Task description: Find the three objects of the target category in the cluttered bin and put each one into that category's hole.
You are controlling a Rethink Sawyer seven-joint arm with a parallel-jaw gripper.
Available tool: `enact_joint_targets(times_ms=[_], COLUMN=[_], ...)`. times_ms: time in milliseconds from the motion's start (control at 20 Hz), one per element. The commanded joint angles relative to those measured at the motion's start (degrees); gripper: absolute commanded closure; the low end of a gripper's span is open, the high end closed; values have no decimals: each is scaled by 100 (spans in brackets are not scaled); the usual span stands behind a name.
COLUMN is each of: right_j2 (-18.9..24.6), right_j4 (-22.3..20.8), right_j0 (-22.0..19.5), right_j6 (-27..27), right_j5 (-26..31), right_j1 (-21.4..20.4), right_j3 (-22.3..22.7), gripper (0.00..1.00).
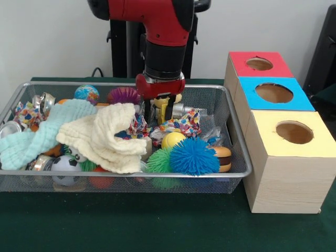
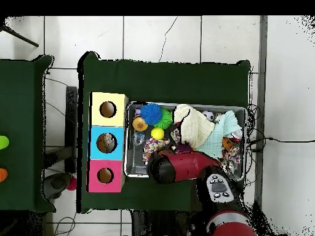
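Bottle [image 1: 212, 136] perhaps beside gripper [image 1: 161, 107].

Front camera: we face the robot low and close across the table. Overhead camera: high, straight down, base at 6 o'clock. Both show the bin [image 1: 239, 157] [image 2: 128, 142].

Front view: the red and black arm [image 1: 157, 23] is reaching straight down from above, its black wrist [image 1: 164, 59] standing vertical over a red collar. Below the collar the gripper [image 1: 164, 107] is hanging low with its black fingers upright; its state is not discernible. Overhead view: the arm [image 2: 187, 166] is lying horizontally, extending away from the base [image 2: 229, 224].
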Motion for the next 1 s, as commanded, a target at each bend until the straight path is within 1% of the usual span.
enact_joint_targets(times_ms=[50,100,200,350,650,750,850,900,1000], right_j2=[-482,-605,-753,-828,-924,-966,-766,-593,-475], right_j4=[-543,-732,-1016,-1144,-1394,-1289,-909,-724,-590], right_j0=[335,492,687,744,811,781,488,271,101], right_j6=[342,143,-72,13,12,192,363,423,590], right_j5=[300,517,649,540,584,616,816,857,718], right_j1=[280,303,366,407,428,416,392,435,538], right_j3=[-609,-749,-936,-1014,-1126,-1095,-881,-757,-652], gripper=[0,0,0,0,0,0,0,0,0])
